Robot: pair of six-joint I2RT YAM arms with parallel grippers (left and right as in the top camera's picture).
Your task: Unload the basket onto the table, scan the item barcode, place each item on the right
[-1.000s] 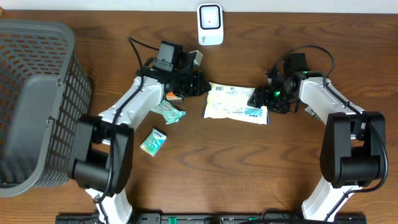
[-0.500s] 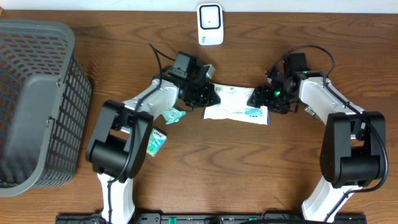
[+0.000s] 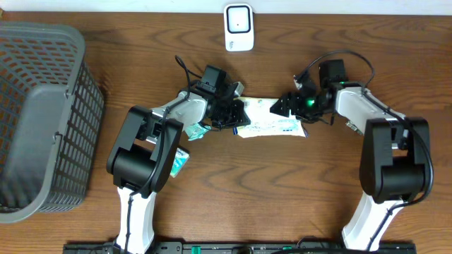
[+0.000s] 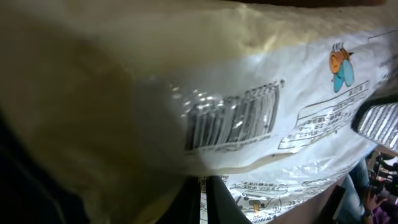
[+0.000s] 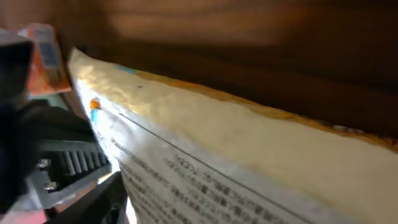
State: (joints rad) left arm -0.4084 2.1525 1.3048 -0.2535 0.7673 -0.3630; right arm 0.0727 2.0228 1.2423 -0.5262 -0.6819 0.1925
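bag [image 3: 272, 125] mid-table between both arms, barcode [image 4: 231, 121] facing left wrist cam. left gripper [image 3: 236, 117] shut, pressing on its left end; right gripper [image 3: 287, 107] at right end, grip can't tell. scanner [image 3: 239, 27] at far edge, basket [image 3: 42, 106] far left, teal packet [image 3: 195, 131] beside left gripper. vs 1 s ago: left arm moved onto bag, bag tipped up

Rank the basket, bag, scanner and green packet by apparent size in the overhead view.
1. basket, by far the largest
2. bag, tilted and partly covered, so only narrowly ahead
3. scanner, close to the bag
4. green packet, smallest as seen, but partly hidden
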